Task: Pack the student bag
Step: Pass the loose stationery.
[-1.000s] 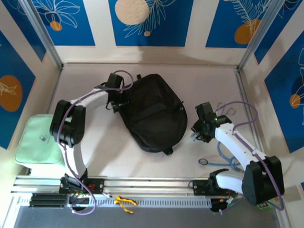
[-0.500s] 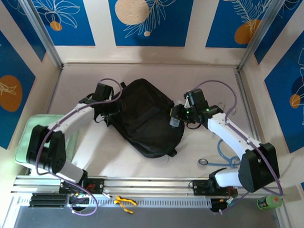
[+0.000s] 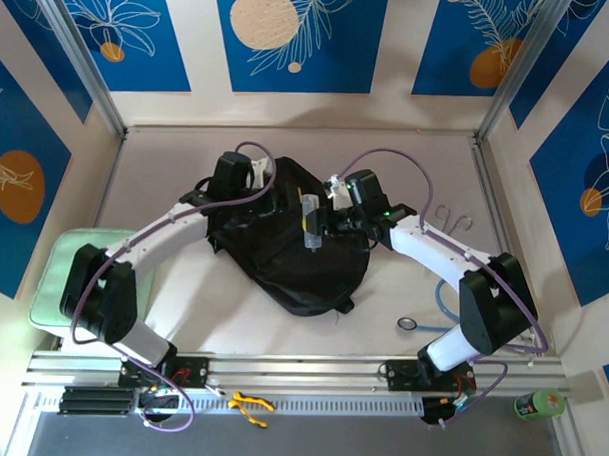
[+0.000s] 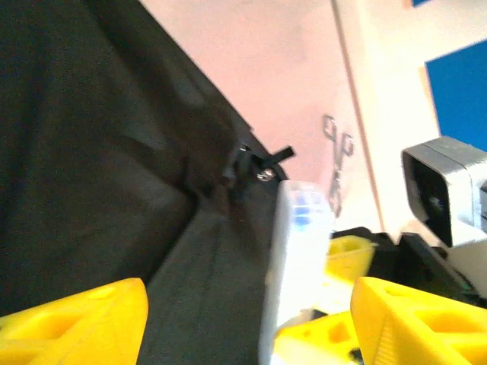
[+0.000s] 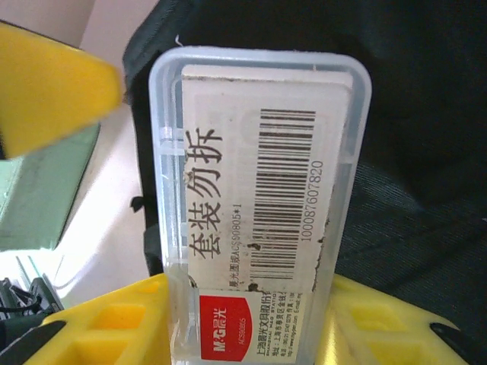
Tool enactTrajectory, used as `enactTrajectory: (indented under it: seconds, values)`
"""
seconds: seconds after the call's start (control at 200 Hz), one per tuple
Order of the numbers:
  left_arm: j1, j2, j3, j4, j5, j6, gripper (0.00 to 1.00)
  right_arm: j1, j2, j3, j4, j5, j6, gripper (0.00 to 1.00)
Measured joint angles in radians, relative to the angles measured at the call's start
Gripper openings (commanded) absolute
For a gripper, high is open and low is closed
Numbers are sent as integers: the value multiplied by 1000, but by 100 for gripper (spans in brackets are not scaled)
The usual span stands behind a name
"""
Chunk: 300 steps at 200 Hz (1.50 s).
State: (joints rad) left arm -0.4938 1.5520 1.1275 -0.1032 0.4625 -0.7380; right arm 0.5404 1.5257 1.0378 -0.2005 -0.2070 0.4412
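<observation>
Moved: both arms have swung in over the bag since the earlier frames; the right one came from the table's right side carrying a clear box, and the left one lifted off the bag's upper left edge toward the box.
Green pad [image 3: 68, 280]: flat at the table's left edge, beside the left arm, untouched; probably waiting its turn.
Left gripper [image 3: 248, 194]: raised above the bag near the box, yellow fingers [image 4: 72, 319] spread wide with nothing between them. My read: it is there to take the box from the right gripper.
Bag [image 3: 283, 257]: black backpack lying flat mid-table, slightly left of centre, top end toward the far wall. A zip pull [image 4: 262, 158] shows at its edge in the left wrist view; whether the opening is wide enough is not visible.
Clear box [image 3: 309, 220]: long plastic case with barcode label, held over the bag's upper middle, one end pointing at the bag, which suits sliding it in endwise.
Right gripper [image 3: 330, 221]: clamped on the box's lower end, yellow fingers [image 5: 114, 323] on both sides, jaws at moderate width.
Scissors [image 3: 451, 217]: on the table right of the bag, well apart.
Bottle [image 3: 539, 403]: green, near right corner, off the work area.
Risk: box end snagging fabric if the mouth sags.
</observation>
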Motion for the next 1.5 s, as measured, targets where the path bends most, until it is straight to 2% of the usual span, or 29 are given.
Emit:
enactTrajectory:
  seconds: [0.145,0.27,0.36,0.63,0.705,0.81,0.955,1.06,1.21,1.5]
  values:
    - [-14,51,37,22,40,-29,57,22,34,23,8,-11,-15,41]
    - [-20,81,69,30,49,-42,40,34,47,30,6,-8,-22,42]
    - [-17,97,69,36,39,-56,34,34,54,40,5,-3,-22,42]
    - [-20,134,73,36,28,-73,33,39,69,52,6,-5,-22,41]
    - [-21,146,76,38,33,-76,27,41,69,58,6,-6,-22,43]
    - [-22,147,76,42,38,-73,25,40,69,58,3,-7,-21,51]
    - [1,145,70,110,87,-102,24,-9,52,42,45,-65,41,75]
    - [33,135,39,187,122,-146,24,-79,-13,-23,116,-127,111,82]
    - [95,108,-31,319,153,-251,24,-149,-80,-86,223,-230,227,82]
    - [115,82,-81,588,156,-467,24,-146,-62,-121,450,-358,496,81]
